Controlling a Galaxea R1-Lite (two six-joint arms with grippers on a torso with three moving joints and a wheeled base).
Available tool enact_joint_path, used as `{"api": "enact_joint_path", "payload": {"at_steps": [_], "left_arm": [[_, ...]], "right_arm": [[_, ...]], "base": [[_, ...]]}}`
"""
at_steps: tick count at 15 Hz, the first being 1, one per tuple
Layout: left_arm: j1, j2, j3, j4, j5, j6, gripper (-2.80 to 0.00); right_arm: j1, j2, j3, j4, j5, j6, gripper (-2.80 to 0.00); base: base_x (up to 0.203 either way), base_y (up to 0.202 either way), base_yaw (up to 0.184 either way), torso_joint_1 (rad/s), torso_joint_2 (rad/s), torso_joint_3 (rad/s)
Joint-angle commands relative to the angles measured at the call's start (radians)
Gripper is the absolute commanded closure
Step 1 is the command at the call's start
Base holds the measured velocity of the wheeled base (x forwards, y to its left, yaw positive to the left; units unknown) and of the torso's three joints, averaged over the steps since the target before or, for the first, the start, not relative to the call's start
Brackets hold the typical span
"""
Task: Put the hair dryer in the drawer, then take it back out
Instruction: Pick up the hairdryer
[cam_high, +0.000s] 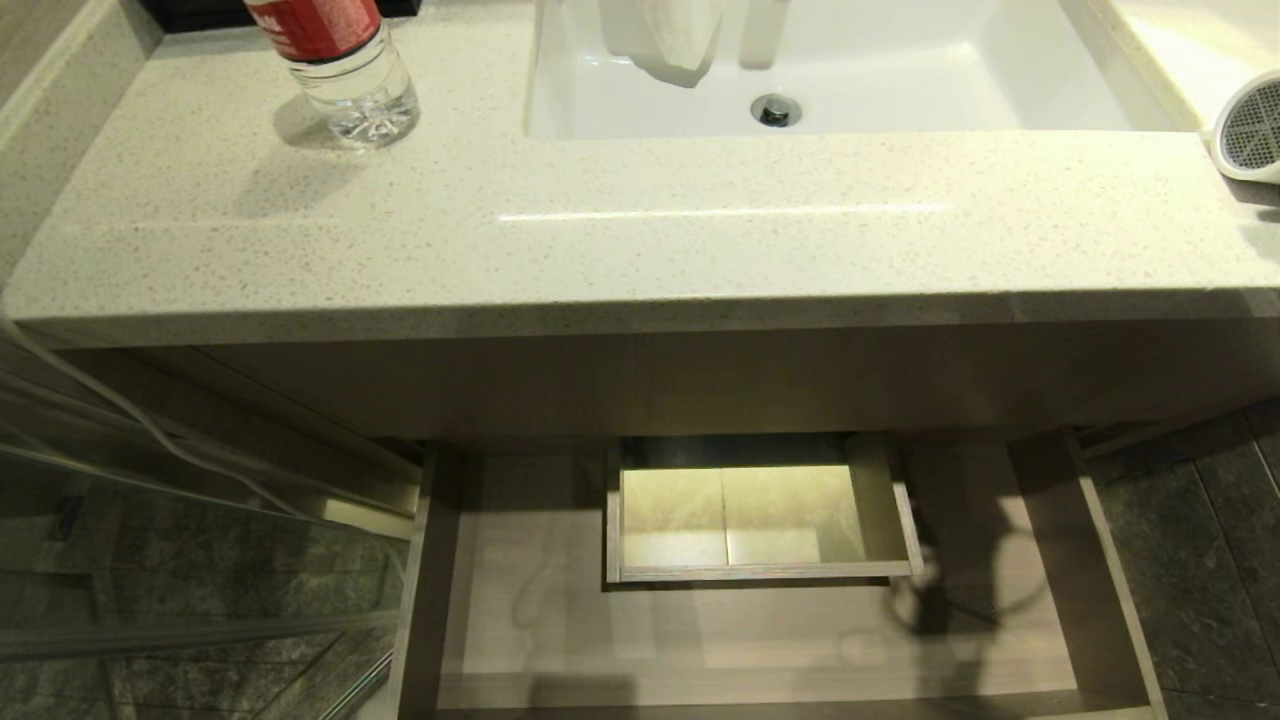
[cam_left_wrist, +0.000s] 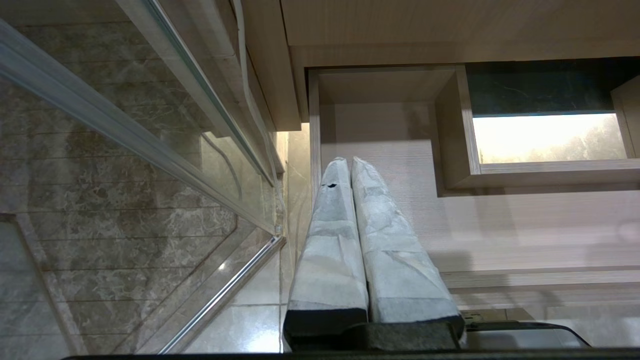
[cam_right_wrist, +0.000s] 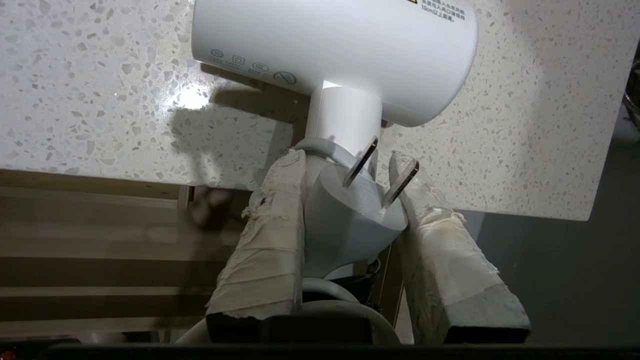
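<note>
The right gripper (cam_right_wrist: 350, 165) clamps partly closed jaws on the handle end of the hair dryer (cam_right_wrist: 335, 45), its plug wedged between the taped fingers (cam_right_wrist: 270, 235), holding the white body above the speckled counter (cam_high: 640, 230) at the right edge. Below, the drawer (cam_high: 760, 640) stands pulled open. The left gripper (cam_left_wrist: 348, 167) hangs beside it, jaws pressed together, holding nothing.

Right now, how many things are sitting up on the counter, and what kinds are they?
Bottle: 1
Hair dryer, held by the right gripper: 1
Total: 2
</note>
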Motion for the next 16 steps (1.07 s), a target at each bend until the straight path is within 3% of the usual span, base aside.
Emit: {"api": "enact_joint_path", "payload": {"at_steps": [1, 7, 16], "left_arm": [[0.001, 0.000, 0.000, 0.000, 0.001, 0.000, 0.00], [0.001, 0.000, 0.000, 0.000, 0.001, 0.000, 0.00], [0.001, 0.000, 0.000, 0.000, 0.001, 0.000, 0.00]], "right_arm": [[0.000, -0.008, 0.029, 0.005, 0.000, -0.013, 0.00], [0.000, 0.042, 0.047, -0.048, 0.000, -0.015, 0.00], [0.028, 0.248, -0.053, -0.155, 0.000, -0.014, 0.00]], "base": [[0.000, 0.000, 0.000, 0.000, 0.00, 0.000], [0.000, 0.000, 0.000, 0.000, 0.00, 0.000], [0.000, 0.000, 0.000, 0.000, 0.00, 0.000]]}}
